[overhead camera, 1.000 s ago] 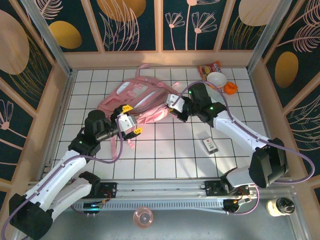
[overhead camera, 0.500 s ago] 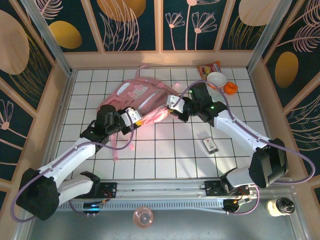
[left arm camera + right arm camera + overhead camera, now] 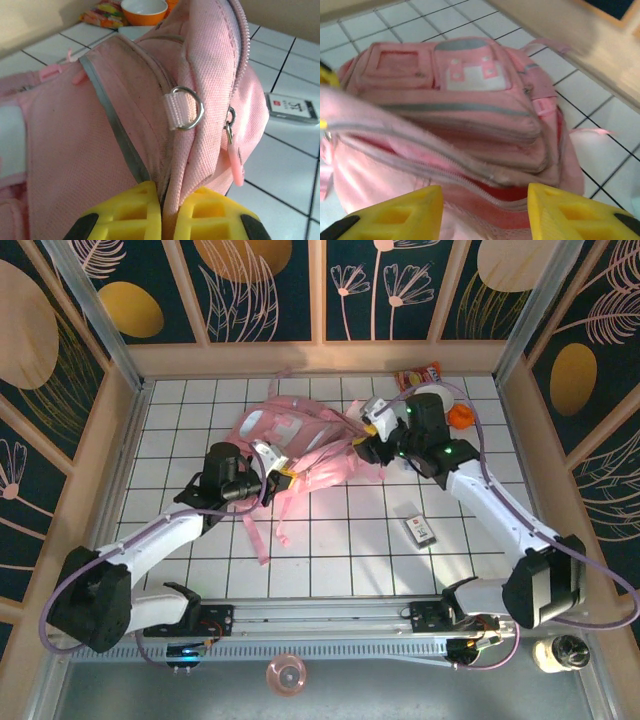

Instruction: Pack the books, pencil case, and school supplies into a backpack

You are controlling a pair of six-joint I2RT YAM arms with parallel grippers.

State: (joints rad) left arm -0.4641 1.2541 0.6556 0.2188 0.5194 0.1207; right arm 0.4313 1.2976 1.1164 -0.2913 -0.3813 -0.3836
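my left hand (image 3: 161, 212) is clamped shut on fabric of the pink backpack (image 3: 305, 438), toward the far edge of the desk (image 3: 340, 540); my right hand (image 3: 485, 207) hovers above it, jaws apart.

The left arm (image 3: 160, 537) and the right arm (image 3: 490, 502) have white, rounded shells between black joint housings, and a thin lilac cable (image 3: 478, 445) runs loosely along each of them. The left gripper (image 3: 285, 477) and the right gripper (image 3: 367, 428) end in bright yellow moulded fingers (image 3: 125, 215) with rectangular recesses and black parts behind. A small green light (image 3: 447, 448) glows on the right arm's black housing, toward 2 o'clock in the top view; the black bases (image 3: 200, 620) are at 6 o'clock.
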